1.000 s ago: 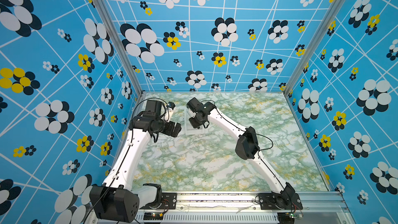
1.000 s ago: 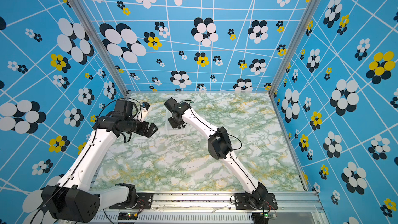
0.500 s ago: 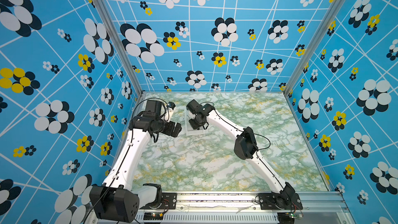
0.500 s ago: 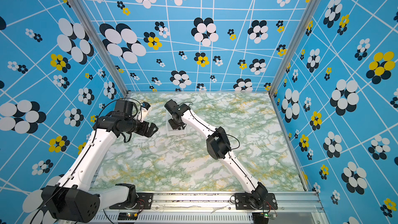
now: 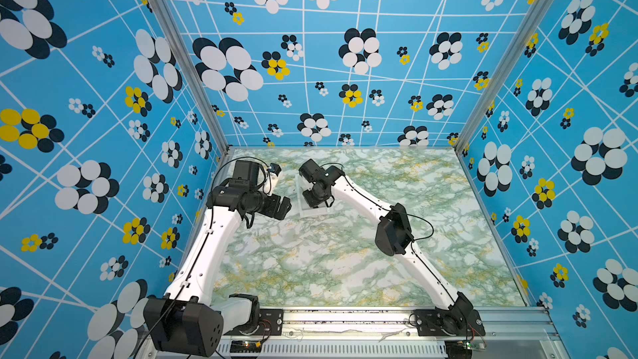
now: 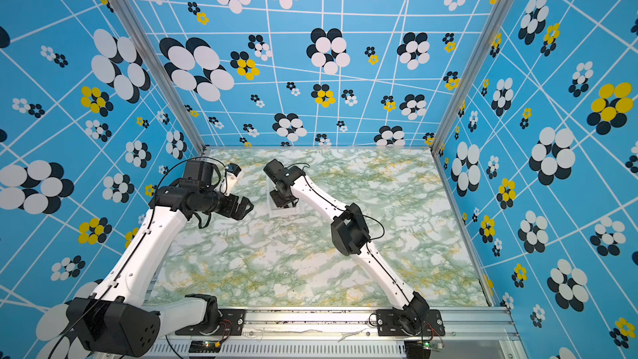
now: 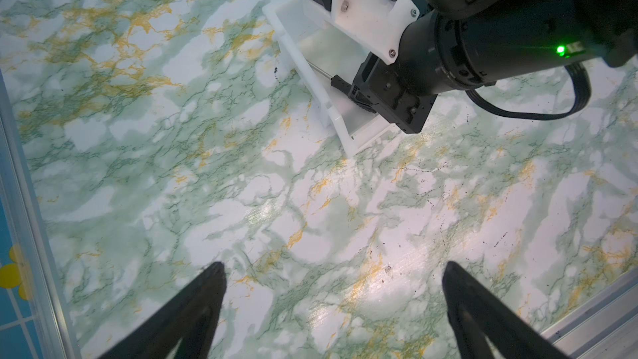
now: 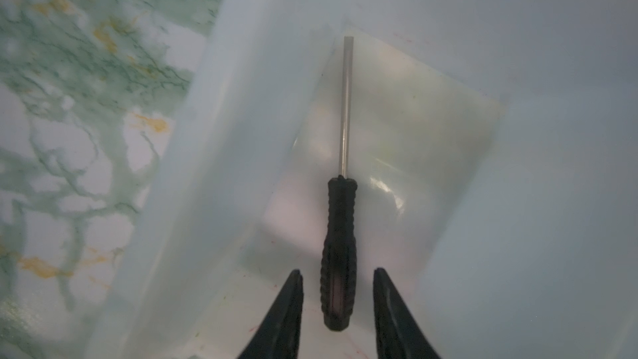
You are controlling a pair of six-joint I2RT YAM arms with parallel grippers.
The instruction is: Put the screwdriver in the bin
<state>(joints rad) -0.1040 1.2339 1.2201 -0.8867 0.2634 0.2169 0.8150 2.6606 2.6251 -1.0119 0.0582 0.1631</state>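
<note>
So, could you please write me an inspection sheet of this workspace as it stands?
Surface: green-and-gold marbled table, a few small dark specks.
Job's things: screwdriver inside the bin, shaft tip near a wall.
Clutter: nothing seen.
Tools: right tool open, astride the handle with gaps either side; left tool open over bare table.
Cables: black cable loops at the right wrist.
Surroundings: blue flower-print walls.
</note>
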